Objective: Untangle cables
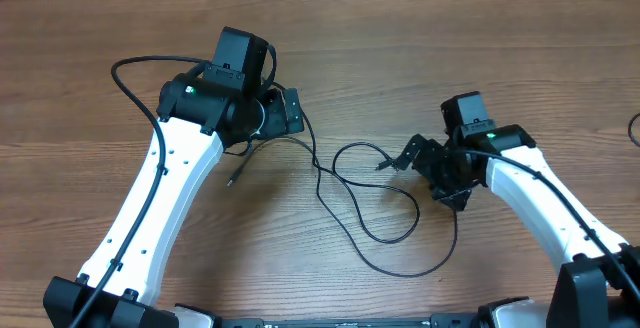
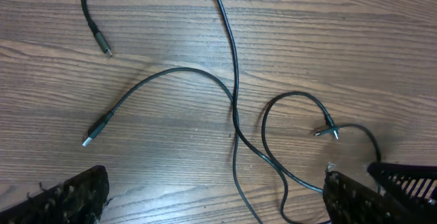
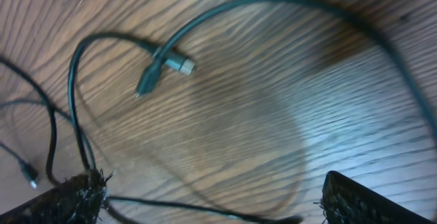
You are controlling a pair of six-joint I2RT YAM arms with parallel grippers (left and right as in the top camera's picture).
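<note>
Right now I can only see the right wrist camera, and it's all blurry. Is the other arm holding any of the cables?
Observer: No. The left wrist view shows the left gripper open, with the cables lying flat on the table.
Operator: Are they all tangled up?
Observer: Only a bit. In that view, two of them cross at one spot near the middle.
Operator: Where does the big blurry one go?
Observer: In the overhead view, one long strand curves in a wide loop across the near side of the table and back up towards the right gripper.
</note>
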